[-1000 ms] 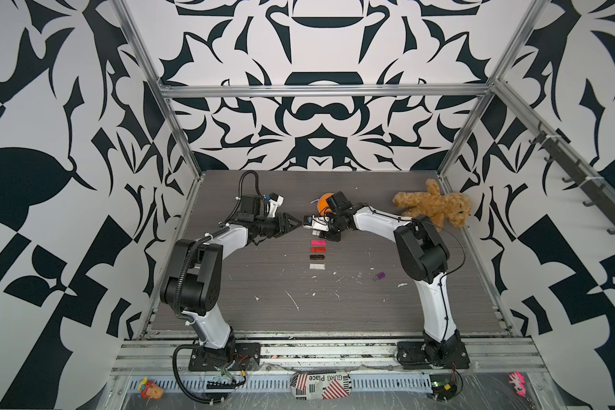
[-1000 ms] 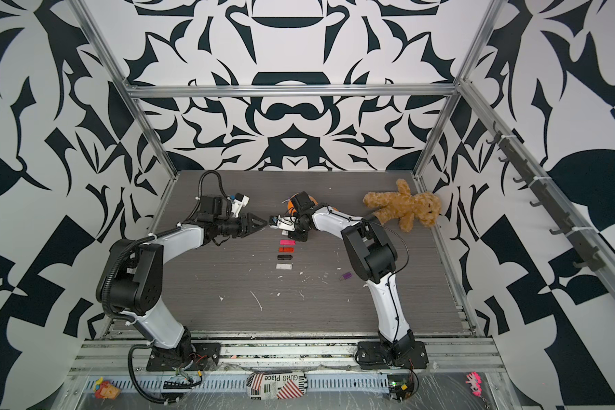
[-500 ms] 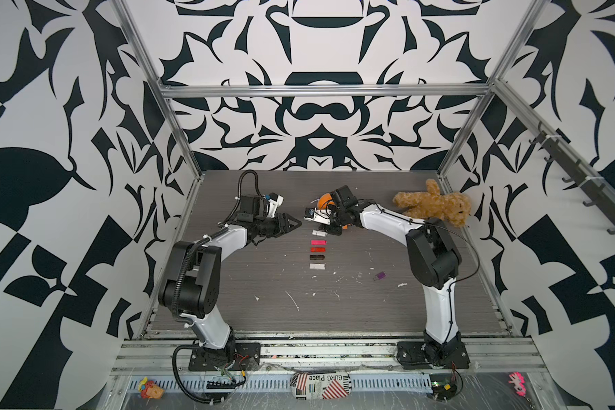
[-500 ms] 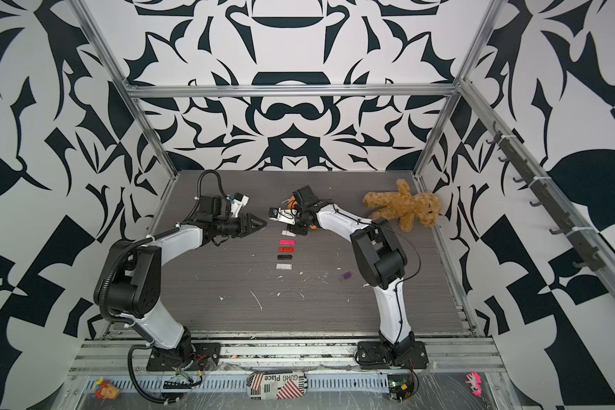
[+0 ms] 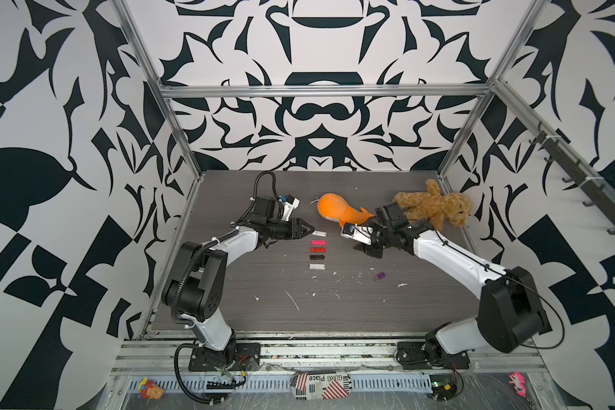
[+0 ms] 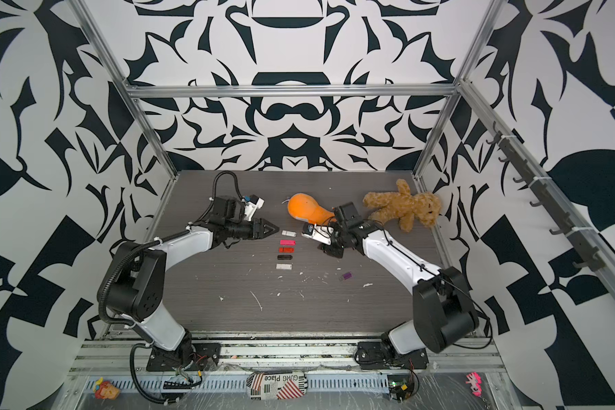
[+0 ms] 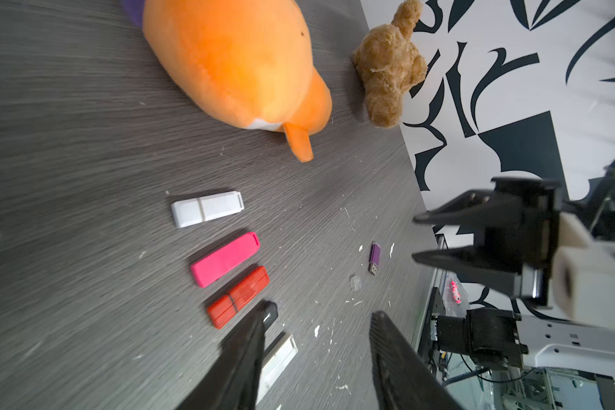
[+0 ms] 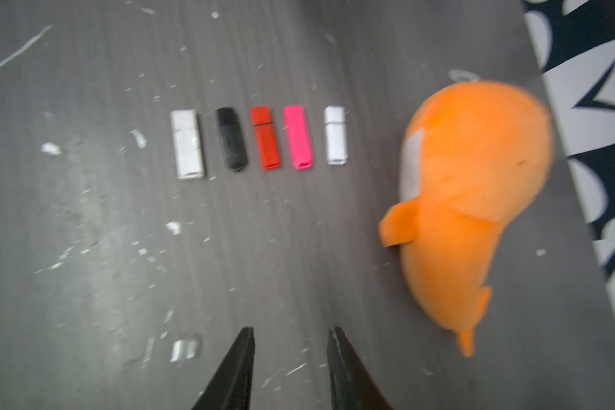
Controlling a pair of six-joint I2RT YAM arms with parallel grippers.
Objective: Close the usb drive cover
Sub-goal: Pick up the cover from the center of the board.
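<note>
Right gripper [image 8: 290, 332] withdrawn, ajar, left gripper [image 7: 322, 314] ajar, empty

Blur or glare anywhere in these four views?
Right wrist view: motion-smeared throughout, the pink plastic usb drive and the orange plush whale soft-edged. Left wrist view: that drive crisp mid-frame, the left end effector near the lens slightly soft. Both top views: sharp, evenly lit, no glare on the grey wood-grain table.
</note>
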